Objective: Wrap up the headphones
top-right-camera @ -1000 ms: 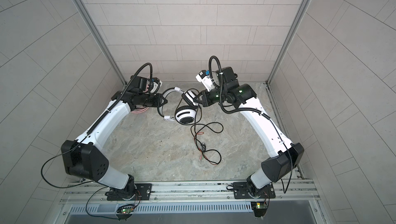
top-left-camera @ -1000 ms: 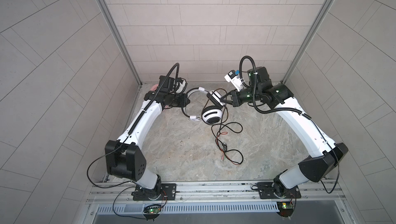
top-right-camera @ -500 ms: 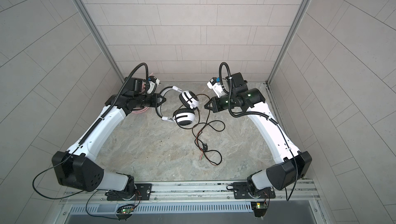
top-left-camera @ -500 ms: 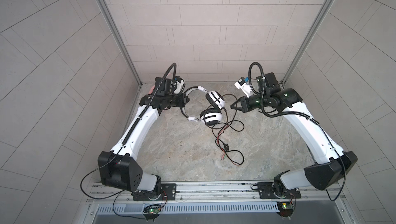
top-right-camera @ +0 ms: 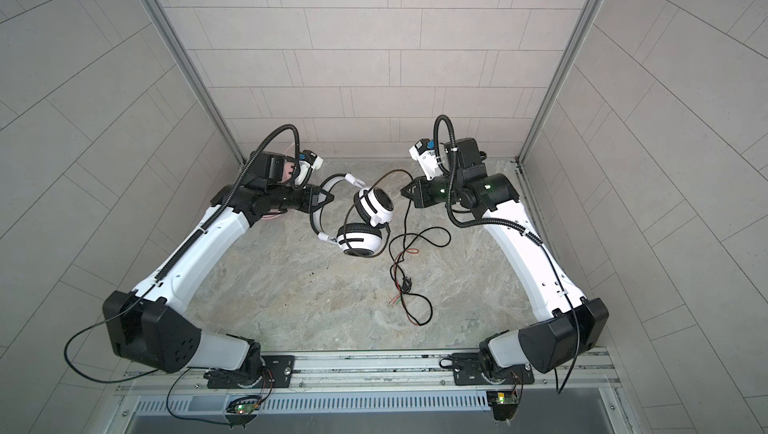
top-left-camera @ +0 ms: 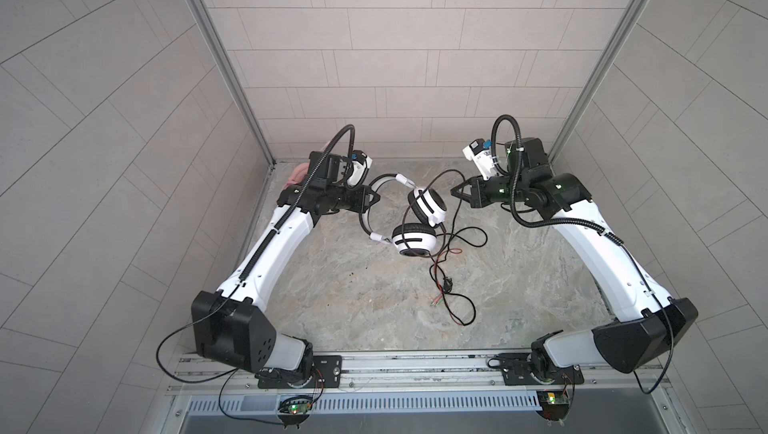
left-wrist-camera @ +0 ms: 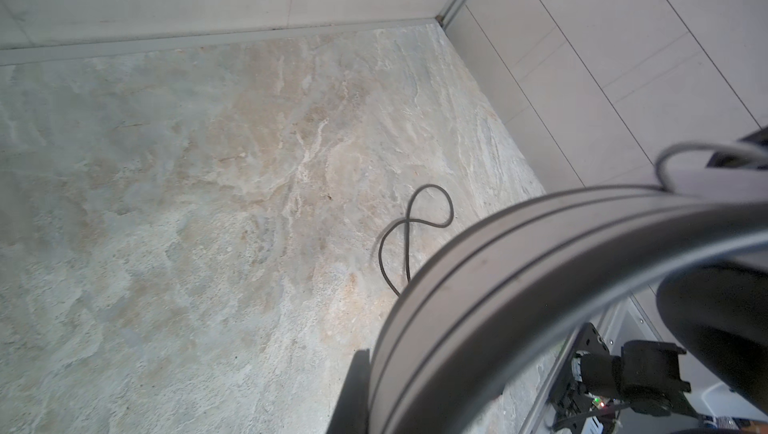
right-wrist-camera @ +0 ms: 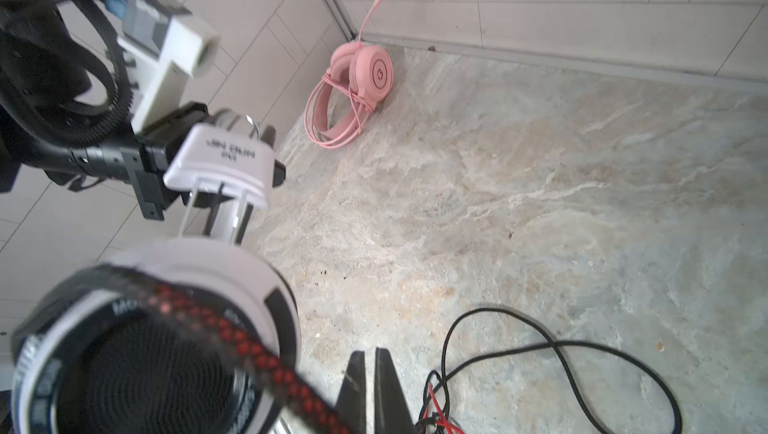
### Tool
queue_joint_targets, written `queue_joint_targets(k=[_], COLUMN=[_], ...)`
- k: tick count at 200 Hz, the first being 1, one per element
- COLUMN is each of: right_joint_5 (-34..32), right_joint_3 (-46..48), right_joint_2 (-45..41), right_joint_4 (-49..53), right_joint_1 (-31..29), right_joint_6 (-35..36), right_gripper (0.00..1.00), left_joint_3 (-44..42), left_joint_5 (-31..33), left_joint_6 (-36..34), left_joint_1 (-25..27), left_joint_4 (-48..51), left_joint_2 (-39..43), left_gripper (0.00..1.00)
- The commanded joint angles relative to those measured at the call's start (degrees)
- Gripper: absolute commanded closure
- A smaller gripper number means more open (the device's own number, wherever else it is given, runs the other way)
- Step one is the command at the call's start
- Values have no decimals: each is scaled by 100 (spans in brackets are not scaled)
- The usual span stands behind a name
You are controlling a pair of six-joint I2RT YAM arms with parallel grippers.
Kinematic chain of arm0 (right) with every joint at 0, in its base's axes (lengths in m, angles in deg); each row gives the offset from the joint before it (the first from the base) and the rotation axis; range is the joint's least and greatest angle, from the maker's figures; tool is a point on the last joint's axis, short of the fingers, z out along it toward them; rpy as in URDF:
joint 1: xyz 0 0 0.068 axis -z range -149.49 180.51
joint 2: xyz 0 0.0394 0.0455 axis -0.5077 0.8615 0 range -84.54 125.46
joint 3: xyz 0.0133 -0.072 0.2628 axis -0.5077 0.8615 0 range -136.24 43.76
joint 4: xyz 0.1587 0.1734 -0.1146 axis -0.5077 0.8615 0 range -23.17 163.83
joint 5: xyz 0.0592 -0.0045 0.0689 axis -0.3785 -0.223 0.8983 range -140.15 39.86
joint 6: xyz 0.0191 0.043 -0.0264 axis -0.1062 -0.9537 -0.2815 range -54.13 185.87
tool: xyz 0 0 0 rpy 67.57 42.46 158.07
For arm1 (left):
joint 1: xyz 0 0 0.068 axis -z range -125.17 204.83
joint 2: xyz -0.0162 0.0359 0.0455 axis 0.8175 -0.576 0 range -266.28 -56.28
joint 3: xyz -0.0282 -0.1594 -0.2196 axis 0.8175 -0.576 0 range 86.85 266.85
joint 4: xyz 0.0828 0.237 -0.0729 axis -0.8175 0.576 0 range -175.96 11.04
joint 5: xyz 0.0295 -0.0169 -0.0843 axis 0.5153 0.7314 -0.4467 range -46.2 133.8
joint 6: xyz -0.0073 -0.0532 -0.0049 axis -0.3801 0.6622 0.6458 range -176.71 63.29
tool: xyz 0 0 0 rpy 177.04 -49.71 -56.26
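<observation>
Over the marbled counter (top-left-camera: 332, 286), the left end effector (top-left-camera: 373, 198) grips the white-and-black headphones (top-left-camera: 415, 238) by the headband (top-left-camera: 384, 180) while the right end effector (top-left-camera: 456, 193), pinching their black cable (top-left-camera: 478, 236), has backed off, drawing cable out for winding.

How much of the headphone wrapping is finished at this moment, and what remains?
Done: the pink headset lies in the corner with its cable wound around it. In hand: the left gripper holds the white-and-black headset by its headband, and the right gripper is shut on its black cable. Left: most of that cable lies loose on the table.
</observation>
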Motion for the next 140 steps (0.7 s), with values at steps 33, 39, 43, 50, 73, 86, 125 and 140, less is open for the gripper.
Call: queue_joint_targets(k=[33,39,43,50,73,86,125,140], right_joint_5=[-133,-148,-157,-188,-231,-229,-462,-546], right_joint_3=[-62,-12,22,69,226,322,717,1001], right_joint_2=[99,112,120,143,241,299,562,681], right_joint_4=[-466,-495,-514,-557,-729,-861,-1253,-1642], right_joint_1=[14,14,14,22,27,31,36,57], right_joint_6=[-146,-141,-145,-148,-197,-227,-311,-504], right_gripper=[98,98,98,98,98,98,98,99], left_joint_3=[87,90,80,70,26,-5,-90,-85], left_joint_5=[-318,-230,-193,-186,-205,-208,-270,-399], left_joint_6=[-224,-193,-184,-181,-189,-177,-65,-44], left_joint_1=[284,289,297,295,304,304,304,304], left_joint_4=[107,104,97,94,76,51,-74,-82], left_joint_2=[-42,-56,-63,-73,-126,-134,-189,-220], left_gripper=[100,100,100,100,100,100,100,100])
